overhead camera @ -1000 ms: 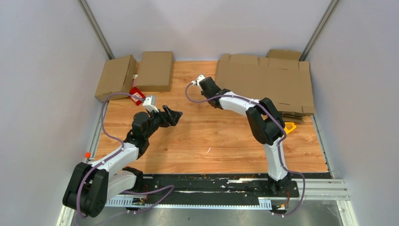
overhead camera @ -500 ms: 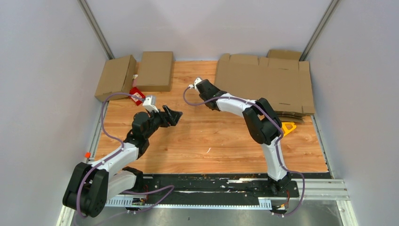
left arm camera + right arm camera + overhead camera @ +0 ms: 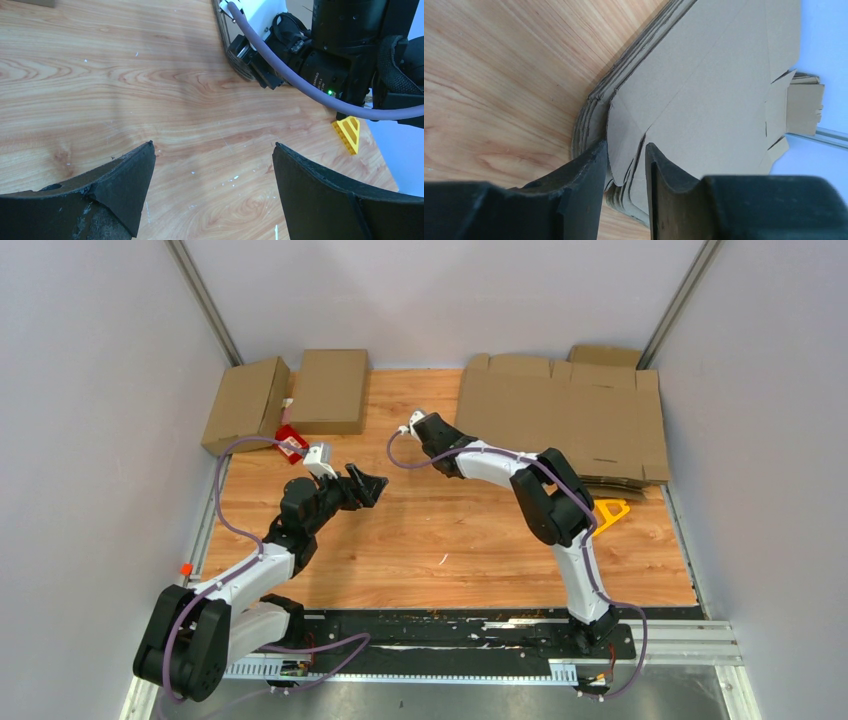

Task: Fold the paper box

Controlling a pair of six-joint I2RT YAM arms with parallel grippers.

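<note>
Your right gripper (image 3: 626,150) straddles the near left corner of the flat cardboard stack (image 3: 704,90). A rounded flap tip sits in the narrow gap between its black fingers, though you cannot tell whether they pinch it. That arm reaches far forward and leftward, elbow raised and forearm low.

Your left gripper (image 3: 212,147) hangs above bare wood with its jaws spread wide and nothing between them, its arm bent toward mid-table.

The stack lies flat at the far right of the table (image 3: 450,530), its long axis running left to right along the back wall. It is brown corrugated board in several layered sheets, creased and slotted. A yellow plastic piece (image 3: 348,134) lies beside its near edge, and two folded boxes (image 3: 330,390) sit far left.
</note>
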